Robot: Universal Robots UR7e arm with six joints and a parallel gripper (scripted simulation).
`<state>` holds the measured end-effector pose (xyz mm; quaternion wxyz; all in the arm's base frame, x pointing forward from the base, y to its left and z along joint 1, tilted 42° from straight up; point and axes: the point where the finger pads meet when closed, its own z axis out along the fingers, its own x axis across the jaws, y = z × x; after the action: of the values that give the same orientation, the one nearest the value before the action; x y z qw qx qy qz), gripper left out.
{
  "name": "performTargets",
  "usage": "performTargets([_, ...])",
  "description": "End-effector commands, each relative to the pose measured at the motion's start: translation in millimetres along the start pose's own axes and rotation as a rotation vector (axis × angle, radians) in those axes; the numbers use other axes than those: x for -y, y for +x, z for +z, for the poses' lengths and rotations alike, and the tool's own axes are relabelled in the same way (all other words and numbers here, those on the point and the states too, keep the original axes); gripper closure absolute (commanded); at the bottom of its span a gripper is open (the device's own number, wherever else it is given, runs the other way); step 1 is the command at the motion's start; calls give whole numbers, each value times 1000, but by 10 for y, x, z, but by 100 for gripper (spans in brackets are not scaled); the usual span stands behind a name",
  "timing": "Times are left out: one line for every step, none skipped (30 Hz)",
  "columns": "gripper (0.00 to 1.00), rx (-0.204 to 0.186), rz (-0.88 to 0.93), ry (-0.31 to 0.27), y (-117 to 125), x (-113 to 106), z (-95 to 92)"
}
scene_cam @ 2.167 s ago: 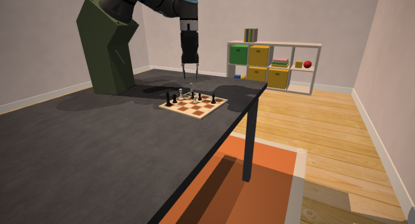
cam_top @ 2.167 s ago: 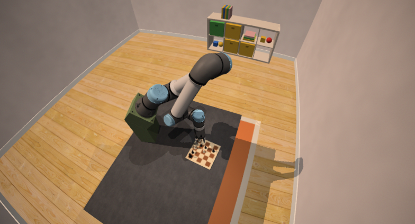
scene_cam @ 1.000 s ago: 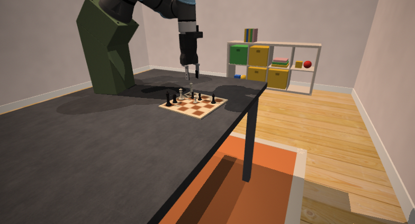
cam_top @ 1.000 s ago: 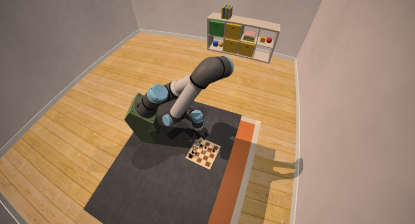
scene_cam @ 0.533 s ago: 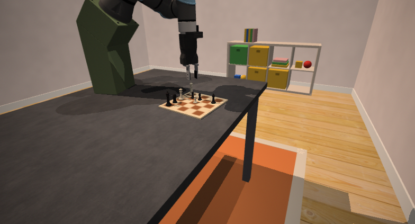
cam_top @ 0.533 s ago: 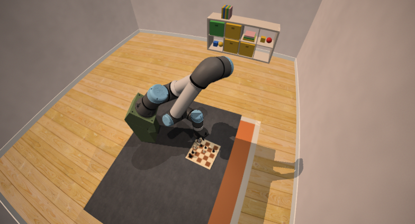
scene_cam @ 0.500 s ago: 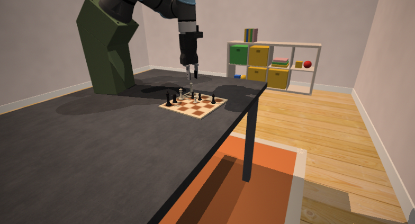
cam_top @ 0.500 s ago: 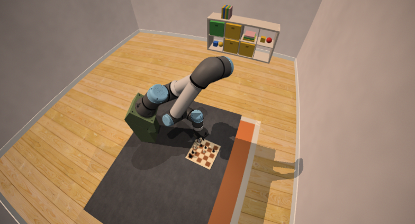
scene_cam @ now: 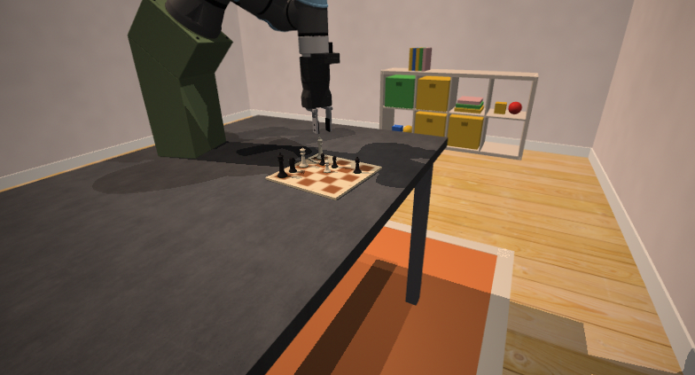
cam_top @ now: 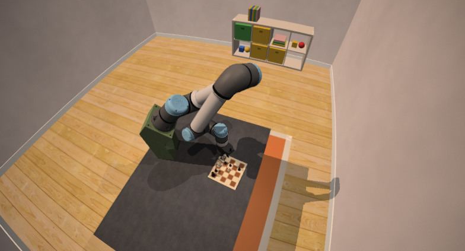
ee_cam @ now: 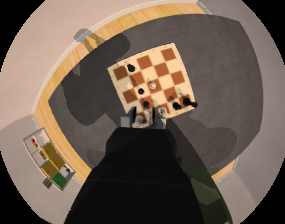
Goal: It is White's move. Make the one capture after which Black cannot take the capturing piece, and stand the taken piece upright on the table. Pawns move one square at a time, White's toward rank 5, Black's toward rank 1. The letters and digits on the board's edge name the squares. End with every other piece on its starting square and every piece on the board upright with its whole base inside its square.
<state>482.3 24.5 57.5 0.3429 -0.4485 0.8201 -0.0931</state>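
Observation:
A small chessboard (scene_cam: 324, 176) lies on the dark table near its far edge; it also shows in the overhead view (cam_top: 228, 172) and the wrist view (ee_cam: 151, 82). Several black pieces and a few white pieces stand upright on it, clustered at the end nearest the arm. A tall white piece (scene_cam: 319, 148) stands at the board's back edge. My gripper (scene_cam: 321, 123) hangs straight above that white piece, well clear of its top. Its fingers are partly open and nothing is between them. In the wrist view the fingers sit over the board's near edge.
The green robot pedestal (scene_cam: 177, 75) stands at the table's back left. The table edge and a leg (scene_cam: 418, 236) are to the right of the board, with an orange mat (scene_cam: 413, 304) on the floor below. A shelf (scene_cam: 457, 110) stands by the far wall.

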Motion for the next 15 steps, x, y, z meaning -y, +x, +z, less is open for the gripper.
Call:
performTargets([32,-1,3,-4,12,-24,1])
performTargets([32,-1,3,-4,12,-24,1])
performTargets([32,-1,3,-4,12,-24,1])
performTargets([32,-1,3,-4,12,-24,1])
performTargets([32,-1,3,-4,12,-24,2])
performTargets([32,-1,2,-4,12,-24,3])
performTargets([32,-1,2,-4,12,-24,6])
performTargets([32,-1,1,-4,12,-23,8])
performTargets([32,0,0,-4,11,-21,10])
performTargets([32,0,-2,-3,10,-20,12])
performTargets([32,0,-2,-3,10,-20,12])
performTargets([32,0,-2,-3,10,-20,12])
performTargets([32,0,-4,-3,9,-17,16])
performTargets([32,0,-6,-3,7,-15,20])
performTargets([32,0,-9,-2,6,-12,25])
